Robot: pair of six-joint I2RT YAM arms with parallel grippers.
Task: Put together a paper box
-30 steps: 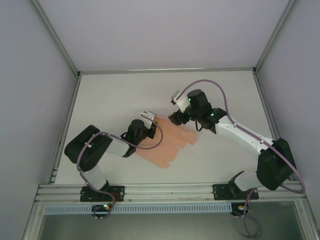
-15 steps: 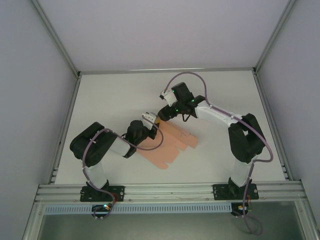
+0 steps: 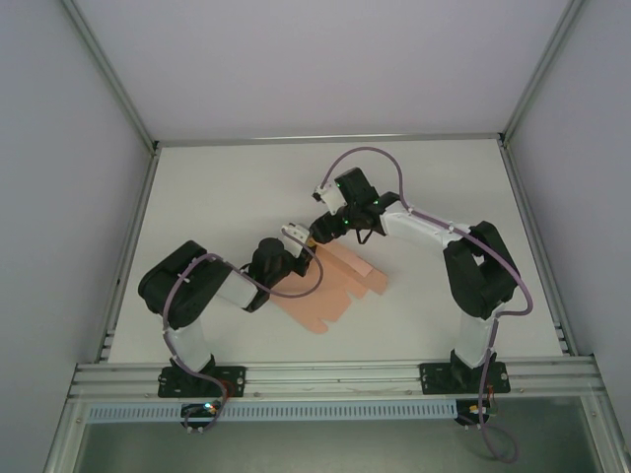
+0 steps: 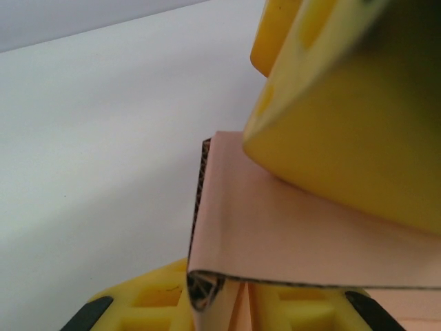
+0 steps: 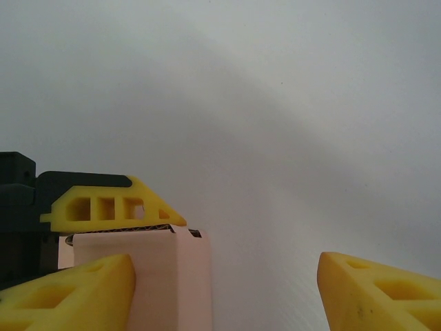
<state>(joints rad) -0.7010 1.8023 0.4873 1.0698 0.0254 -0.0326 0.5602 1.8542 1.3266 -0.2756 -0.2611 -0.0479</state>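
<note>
**Holding a Raised Flap While the Second Gripper Waits Beside It**

The left gripper [image 4: 220, 207] is seen clamped on the paper box [image 4: 289, 234]. A folded edge of the salmon-pink card is pinched between its two yellow fingers, and the flap is lifted off the table [image 4: 103, 138].

From above, the left gripper [image 3: 299, 239] is found at the far corner of the paper box [image 3: 330, 286]. The rest of the card is spread flat from that corner toward the near right, with its tabs pointing the same way. The right gripper [image 3: 317, 233] is placed just beside the same corner, on its far side, so that the two grippers are almost touching.

In the right wrist view the right gripper [image 5: 226, 270] is shown wide open, with nothing held. The raised flap [image 5: 172, 276] is not framed by the two fingers. It is seen next to the finger at lower left [image 5: 69, 293], while bare table is seen in the gap across to the other finger [image 5: 379, 293].

The coming move is judged to turn on that offset. The flap lies to one side of the opening, so a sideways shift of the right gripper would be needed before the card could be taken or pressed over. The left gripper, already on the card, is well placed to serve as the anchor.
</note>
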